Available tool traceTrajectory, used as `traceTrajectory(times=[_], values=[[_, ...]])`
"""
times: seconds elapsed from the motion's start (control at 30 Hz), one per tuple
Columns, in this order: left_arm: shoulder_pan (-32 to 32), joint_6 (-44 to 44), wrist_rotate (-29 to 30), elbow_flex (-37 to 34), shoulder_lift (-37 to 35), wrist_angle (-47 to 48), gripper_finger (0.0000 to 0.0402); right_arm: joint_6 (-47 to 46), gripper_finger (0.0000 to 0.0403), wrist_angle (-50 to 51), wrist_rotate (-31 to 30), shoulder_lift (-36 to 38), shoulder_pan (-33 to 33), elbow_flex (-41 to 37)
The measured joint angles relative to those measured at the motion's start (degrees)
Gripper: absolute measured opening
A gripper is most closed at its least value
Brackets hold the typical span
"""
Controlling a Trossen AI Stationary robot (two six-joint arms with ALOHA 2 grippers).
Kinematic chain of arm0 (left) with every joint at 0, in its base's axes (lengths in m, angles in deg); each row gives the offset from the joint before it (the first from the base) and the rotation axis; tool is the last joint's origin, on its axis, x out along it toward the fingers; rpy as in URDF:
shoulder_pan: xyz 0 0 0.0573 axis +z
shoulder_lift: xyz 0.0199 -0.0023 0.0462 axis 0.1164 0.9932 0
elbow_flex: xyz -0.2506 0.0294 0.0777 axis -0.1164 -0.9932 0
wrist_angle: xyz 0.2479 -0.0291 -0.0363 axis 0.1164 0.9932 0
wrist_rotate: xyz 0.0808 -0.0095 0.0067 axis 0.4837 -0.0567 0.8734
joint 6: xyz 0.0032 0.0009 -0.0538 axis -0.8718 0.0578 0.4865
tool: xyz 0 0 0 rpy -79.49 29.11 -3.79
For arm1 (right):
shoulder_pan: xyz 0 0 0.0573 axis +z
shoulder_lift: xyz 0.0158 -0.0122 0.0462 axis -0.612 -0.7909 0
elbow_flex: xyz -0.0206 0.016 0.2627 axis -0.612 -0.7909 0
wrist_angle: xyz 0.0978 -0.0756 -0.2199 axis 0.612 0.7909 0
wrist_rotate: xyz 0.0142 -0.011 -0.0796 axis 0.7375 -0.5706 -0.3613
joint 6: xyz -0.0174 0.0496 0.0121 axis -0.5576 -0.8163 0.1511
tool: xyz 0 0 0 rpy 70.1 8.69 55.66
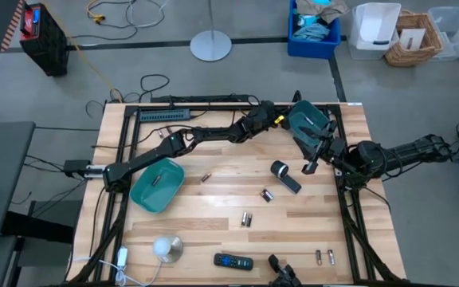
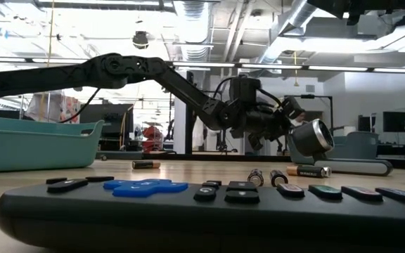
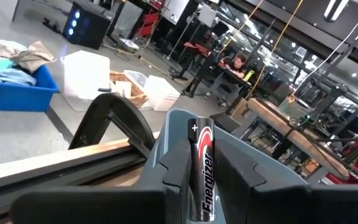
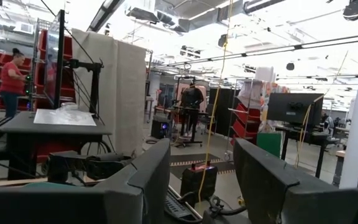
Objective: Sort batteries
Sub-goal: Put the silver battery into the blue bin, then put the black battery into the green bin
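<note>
My left gripper (image 1: 282, 119) is raised at the far side of the table, beside the right teal bin (image 1: 309, 121), and is shut on an Energizer battery (image 3: 202, 163). My right gripper (image 1: 310, 165) hovers open just near of that bin and holds nothing; its wrist view shows only the room between its fingers (image 4: 201, 177). Loose batteries lie on their sides on the wood: one (image 1: 205, 177), two pairs, and two near the front edge (image 1: 324, 256). My left gripper pinches the Energizer battery between its two fingers (image 3: 166, 177). The cell lies along the fingers, and its plus end (image 3: 198, 124) sticks out beyond their tips. It is lifted clear of the table, in front of the teal bin's wall (image 3: 176, 118).
A second teal bin (image 1: 158, 186) stands at the left. A black cylinder with a white end (image 1: 282, 172) lies mid-table beside my right gripper. A black remote (image 1: 233, 261) and a white dome (image 1: 166, 248) sit near the front edge. A black frame (image 1: 126, 151) borders the table.
</note>
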State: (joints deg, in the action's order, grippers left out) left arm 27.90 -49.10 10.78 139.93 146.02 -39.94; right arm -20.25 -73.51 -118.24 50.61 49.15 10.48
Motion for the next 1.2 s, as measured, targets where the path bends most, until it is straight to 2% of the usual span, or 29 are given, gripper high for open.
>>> traceTrajectory(times=[0.2, 0.53, 0.8, 0.9, 1.07, 1.2], values=[[0.0, 0.8, 0.0, 0.0, 0.0, -0.1, 0.0055, 0.0, 0.0191, 0.0, 0.0, 0.0, 0.0, 0.0], [0.0, 2.0, 0.0, 0.0, 0.0, -0.1, 0.0094, 0.0, 0.0191, 0.0, 0.0, 0.0, 0.0, 0.0], [0.0, 2.1, -0.2, 0.0, 0.0, -0.7, 0.0099, 0.3, 0.0191, 0.1, 0.0, 0.0, 0.0, 0.0], [0.0, 0.8, -3.8, 0.0, 0.0, -3.9, 0.0099, 0.3, 0.0191, 0.6, 0.0, 0.0, 0.1, 0.0], [0.0, -4.8, -13.6, 0.0, -2.8, -5.4, 0.0099, -0.5, 0.0191, 3.1, 0.0, 0.0, 1.6, 0.0], [-0.5, -7.9, -17.1, 0.0, -4.4, -6.9, 0.0083, -1.1, 0.0191, 5.7, -0.1, 0.0, 3.8, 0.0]])
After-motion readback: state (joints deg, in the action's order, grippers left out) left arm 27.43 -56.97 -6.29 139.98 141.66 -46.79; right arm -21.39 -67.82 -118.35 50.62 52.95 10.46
